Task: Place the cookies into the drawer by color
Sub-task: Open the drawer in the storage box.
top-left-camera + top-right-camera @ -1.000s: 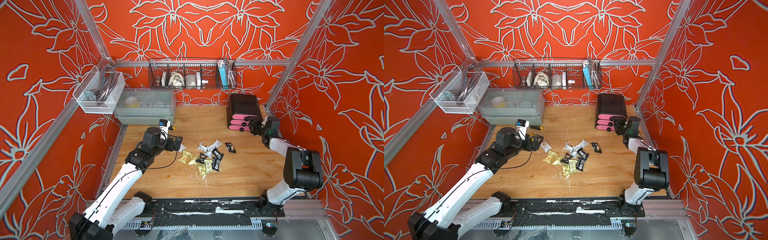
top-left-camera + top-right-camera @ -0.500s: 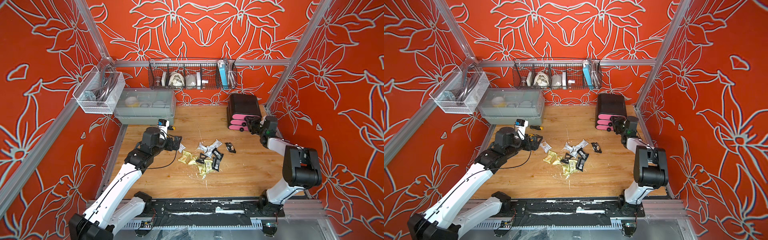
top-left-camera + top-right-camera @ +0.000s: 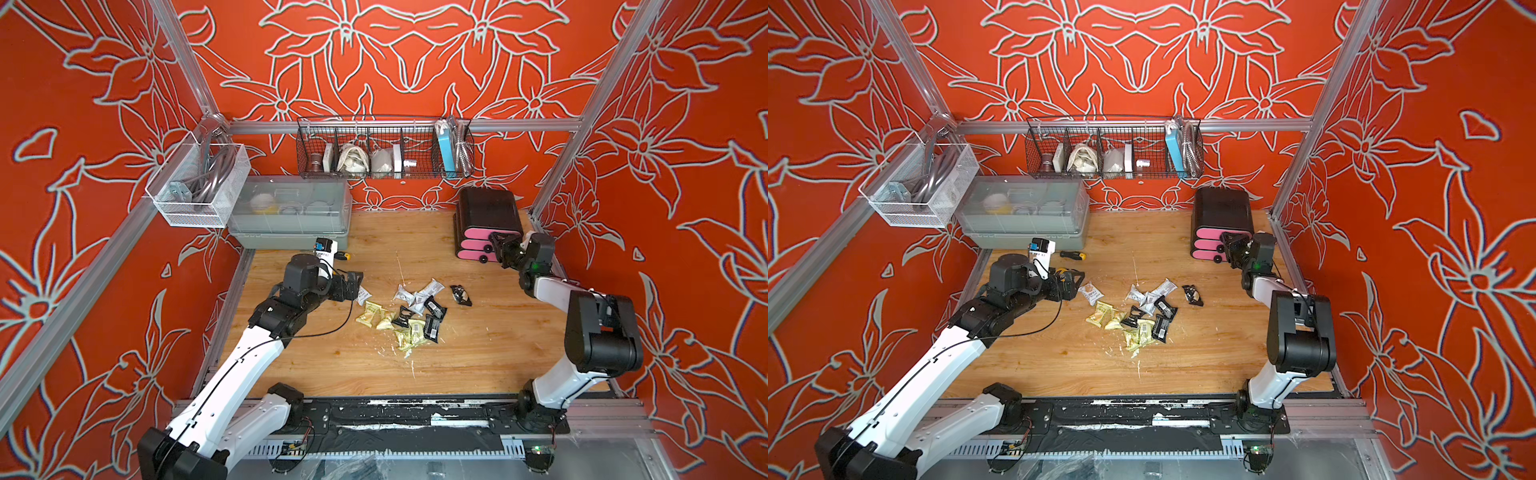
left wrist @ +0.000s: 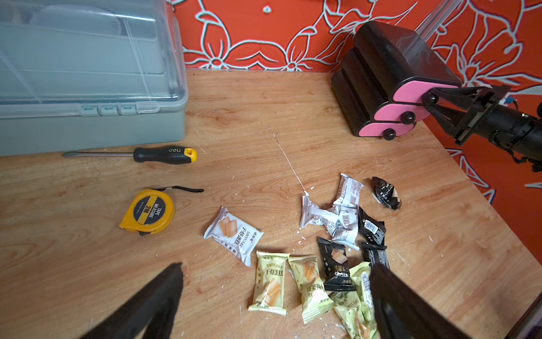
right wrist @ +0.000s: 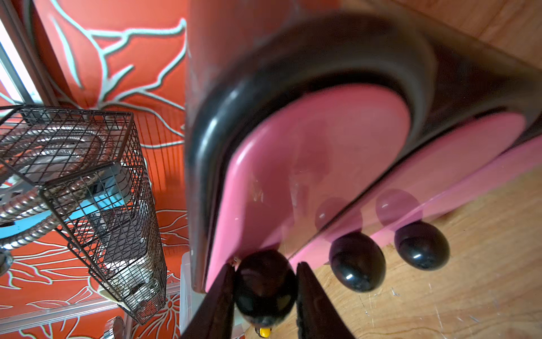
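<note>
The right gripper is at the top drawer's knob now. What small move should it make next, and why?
Probably pull the top drawer straight out. The right gripper appears closed against both sides of the top knob, all three drawers look shut, and the cookies lie loose on the table, so none can go in until a drawer opens.

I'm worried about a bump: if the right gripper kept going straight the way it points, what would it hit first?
The right gripper straddles the top drawer's knob, so its fingertips would likely meet that drawer's pink front first; the remaining gap is hard to judge.
</note>
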You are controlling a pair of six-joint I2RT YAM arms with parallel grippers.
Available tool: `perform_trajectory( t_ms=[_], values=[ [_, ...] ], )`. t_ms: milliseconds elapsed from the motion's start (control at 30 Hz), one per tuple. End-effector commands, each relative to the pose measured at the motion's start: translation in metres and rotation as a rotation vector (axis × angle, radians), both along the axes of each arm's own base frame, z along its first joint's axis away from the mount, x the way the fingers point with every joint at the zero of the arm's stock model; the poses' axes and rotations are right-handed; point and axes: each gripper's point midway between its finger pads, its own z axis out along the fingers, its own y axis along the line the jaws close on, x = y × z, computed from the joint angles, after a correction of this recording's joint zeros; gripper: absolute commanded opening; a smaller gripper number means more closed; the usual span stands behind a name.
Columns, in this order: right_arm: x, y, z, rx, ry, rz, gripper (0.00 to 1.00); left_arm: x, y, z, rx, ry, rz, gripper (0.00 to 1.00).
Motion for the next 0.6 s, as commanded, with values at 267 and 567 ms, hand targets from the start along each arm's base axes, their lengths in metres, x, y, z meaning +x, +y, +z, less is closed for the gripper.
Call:
perform_trajectory(
  t_ms=[267,567],
  values=[
    [-0.069,0.011,-0.024,-0.044,0.050,0.011,0.31,0.000,0.001,0.002,-0.023,-0.011,0.007,0.98],
    [-0.125,0.003,-0.034,-0.196,0.107,-0.024,0.32,0.000,0.000,0.001,-0.033,-0.005,0.003,0.98]
  ],
)
